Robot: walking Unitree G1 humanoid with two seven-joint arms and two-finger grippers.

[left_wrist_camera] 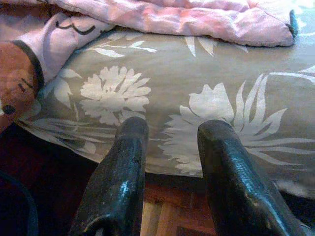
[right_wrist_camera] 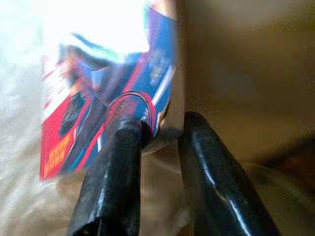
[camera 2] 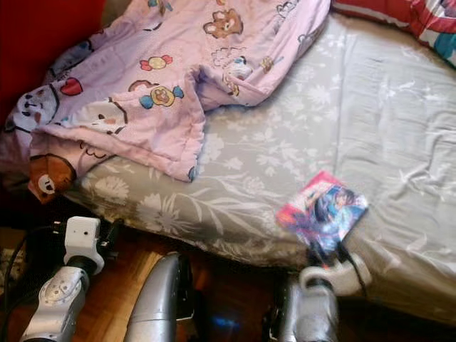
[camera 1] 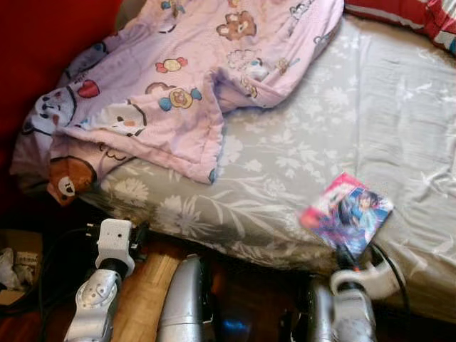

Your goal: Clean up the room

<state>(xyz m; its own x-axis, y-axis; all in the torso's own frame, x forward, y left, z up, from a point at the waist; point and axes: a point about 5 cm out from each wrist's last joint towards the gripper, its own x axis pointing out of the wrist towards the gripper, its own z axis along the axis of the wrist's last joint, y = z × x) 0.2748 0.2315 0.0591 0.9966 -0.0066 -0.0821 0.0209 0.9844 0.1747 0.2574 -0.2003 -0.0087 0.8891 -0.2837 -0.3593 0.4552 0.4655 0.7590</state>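
A colourful comic book (camera 1: pixel 347 214) lies tilted near the front edge of the bed, on the grey flowered sheet (camera 1: pixel 320 135). My right gripper (right_wrist_camera: pixel 160 125) reaches up from below the bed's edge and is shut on the book's (right_wrist_camera: pixel 103 73) lower corner, one finger on each side of it. A crumpled pink cartoon-print blanket (camera 1: pixel 192 78) covers the bed's far left part and hangs over its corner. Low at the bed's left front edge my left gripper (left_wrist_camera: pixel 172 130) is open and holds nothing, its fingertips just short of the sheet (left_wrist_camera: pixel 221 64) below the blanket's hem.
A red and white pillow (camera 1: pixel 420 14) lies at the bed's far right corner. A red surface (camera 1: pixel 43 43) stands to the left of the bed. Wooden floor (camera 1: pixel 146 296) shows beneath me, with dark cables and a cardboard box (camera 1: pixel 14 263) at the left.
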